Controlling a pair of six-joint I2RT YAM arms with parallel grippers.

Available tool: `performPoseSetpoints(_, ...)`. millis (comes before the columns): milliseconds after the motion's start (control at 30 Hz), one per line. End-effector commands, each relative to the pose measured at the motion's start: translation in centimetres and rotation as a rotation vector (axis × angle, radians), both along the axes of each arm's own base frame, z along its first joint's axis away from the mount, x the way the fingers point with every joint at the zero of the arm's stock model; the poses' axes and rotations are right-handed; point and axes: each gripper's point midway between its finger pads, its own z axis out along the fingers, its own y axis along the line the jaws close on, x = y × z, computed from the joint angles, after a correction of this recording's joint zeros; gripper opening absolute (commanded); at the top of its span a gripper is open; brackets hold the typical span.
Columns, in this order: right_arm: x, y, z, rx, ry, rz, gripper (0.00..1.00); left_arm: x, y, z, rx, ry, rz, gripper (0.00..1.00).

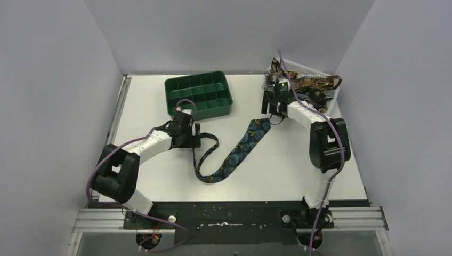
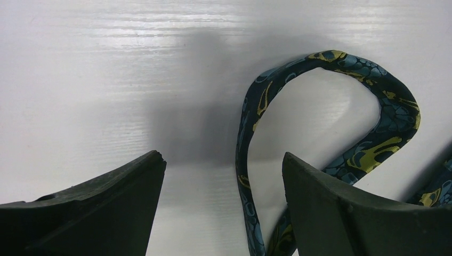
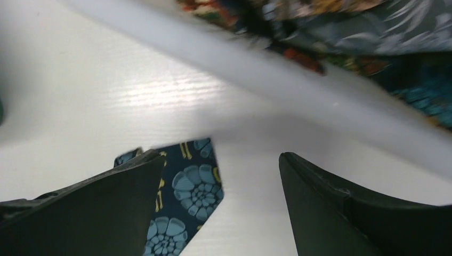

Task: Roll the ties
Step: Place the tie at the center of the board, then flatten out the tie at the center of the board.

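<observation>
On the white table [image 1: 298, 170], left of the mesh basket [image 1: 312, 68] heaped with spare ties [image 1: 314, 84], keep the laid-out floral tie [image 1: 234, 154] flat, pin its wide tip [image 3: 194, 186] under the gaping, empty right gripper [image 3: 221, 156], then pinch the looped narrow end [image 2: 244, 176] squarely in the likewise spread left gripper [image 2: 223, 156] and wind evenly.

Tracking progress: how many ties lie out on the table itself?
1: the tie lies curved mid-table. More ties are heaped in the white basket at the far right, too tangled to count.
</observation>
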Motion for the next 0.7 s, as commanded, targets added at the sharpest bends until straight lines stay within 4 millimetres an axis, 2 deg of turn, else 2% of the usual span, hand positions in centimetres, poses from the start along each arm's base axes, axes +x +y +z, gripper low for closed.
performPoseSetpoints(0,-2.4,5.2,2.6,0.051,-0.036,0.156,0.82,2.1,-1.6,1.3,-0.022,-0.048,-0.065,0.78)
performPoseSetpoints(200,-4.1,7.8,0.9,0.003,0.002,0.183,0.83,3.0,-0.9,1.7,0.07,-0.05,-0.082,0.79)
performPoseSetpoints(367,-4.5,7.6,0.0,-0.031,0.019,0.161,0.83,3.8,-2.1,2.7,0.083,-0.09,-0.178,0.8)
performPoseSetpoints(467,-4.2,6.9,0.3,-0.05,0.007,0.135,0.83,3.9,-2.8,2.4,0.119,-0.09,-0.242,0.79)
performPoseSetpoints(600,-4.0,7.2,-0.4,-0.052,0.052,0.14,0.83,4.1,-3.4,1.3,0.145,-0.054,-0.285,0.71)
performPoseSetpoints(667,-4.1,7.3,-1.0,-0.06,0.073,0.126,0.83,4.5,-3.7,1.0,0.158,-0.059,-0.296,0.63)
